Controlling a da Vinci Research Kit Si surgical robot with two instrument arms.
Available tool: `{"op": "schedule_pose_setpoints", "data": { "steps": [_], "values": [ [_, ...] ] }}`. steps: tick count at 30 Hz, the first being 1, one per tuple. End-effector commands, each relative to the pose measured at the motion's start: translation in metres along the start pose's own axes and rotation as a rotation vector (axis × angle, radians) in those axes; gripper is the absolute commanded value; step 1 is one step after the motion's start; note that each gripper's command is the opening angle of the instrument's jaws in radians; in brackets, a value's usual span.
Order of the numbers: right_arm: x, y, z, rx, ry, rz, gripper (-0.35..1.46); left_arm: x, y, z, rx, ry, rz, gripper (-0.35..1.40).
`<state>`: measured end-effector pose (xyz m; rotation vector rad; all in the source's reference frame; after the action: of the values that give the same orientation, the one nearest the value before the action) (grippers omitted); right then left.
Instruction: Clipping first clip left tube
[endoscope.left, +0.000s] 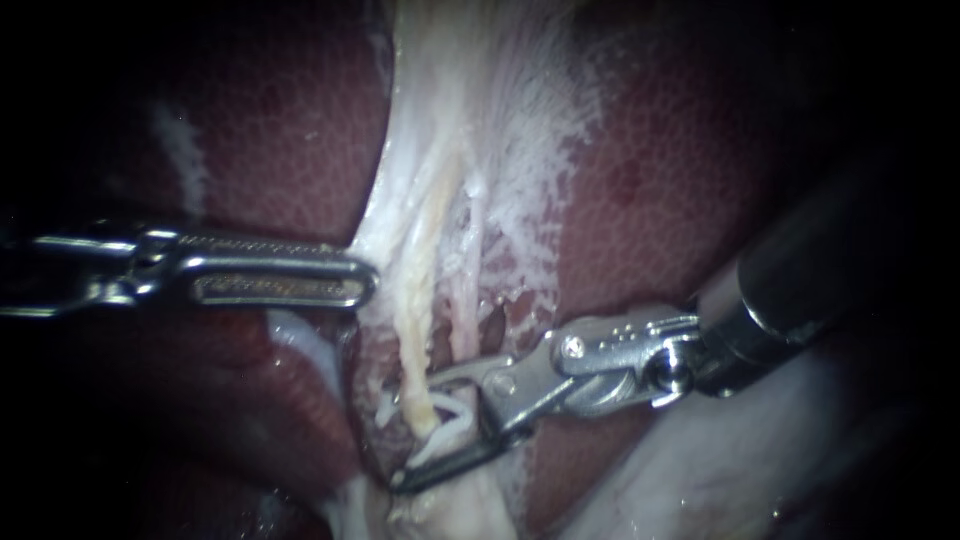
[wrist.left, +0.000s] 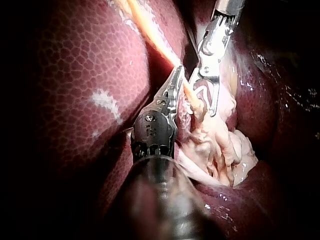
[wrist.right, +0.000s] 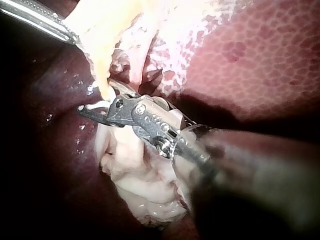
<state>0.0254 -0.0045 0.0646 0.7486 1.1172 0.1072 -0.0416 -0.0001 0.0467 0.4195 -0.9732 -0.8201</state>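
The left tube (endoscope.left: 425, 290) is a yellowish strand running down through white fibrous tissue (endoscope.left: 520, 130). My right instrument (endoscope.left: 400, 435) comes in from the right, its jaws standing apart around the tube's lower end. A white clip (endoscope.left: 447, 425) sits between the jaws, its legs along both of them. My left instrument (endoscope.left: 368, 272) reaches in from the left, jaws shut on the whitish tissue edge (endoscope.left: 385, 215) beside the tube. In the left wrist view the right instrument (wrist.left: 205, 100) straddles the orange tube (wrist.left: 160, 47), just ahead of the left instrument (wrist.left: 176, 74).
A thinner pinkish tube (endoscope.left: 465, 310) lies just right of the left tube. Dark red liver (endoscope.left: 280, 130) flanks the white tissue on both sides. Pale folded tissue (wrist.right: 145, 190) lies under the right instrument (wrist.right: 92, 95). The left instrument's shaft (wrist.right: 40, 20) stays to the left of it.
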Motion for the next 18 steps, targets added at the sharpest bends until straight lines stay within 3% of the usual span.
{"op": "schedule_pose_setpoints", "data": {
  "steps": [1,5,9,12,18],
  "values": [
    [-0.0001,0.0000,-0.0001,0.000,0.001,-0.001,0.37,0.0000,0.0000,0.0000,0.000,0.000,0.000,-0.35],
    [-0.0005,0.0003,-0.0005,0.014,-0.001,-0.003,0.22,0.0000,0.0000,0.0000,0.000,0.000,0.000,-0.35],
    [-0.0008,0.0004,-0.0010,0.050,-0.028,0.014,-0.16,0.0000,0.0000,0.0000,0.000,0.000,0.000,-0.35],
    [-0.0010,0.0004,-0.0011,0.062,-0.037,0.031,-0.34,0.0000,0.0000,0.0000,0.000,0.000,0.000,-0.35],
    [-0.0009,0.0002,-0.0011,0.071,-0.039,0.033,-0.35,0.0000,0.0000,0.0000,0.000,0.000,0.000,-0.35]
  ]
}}
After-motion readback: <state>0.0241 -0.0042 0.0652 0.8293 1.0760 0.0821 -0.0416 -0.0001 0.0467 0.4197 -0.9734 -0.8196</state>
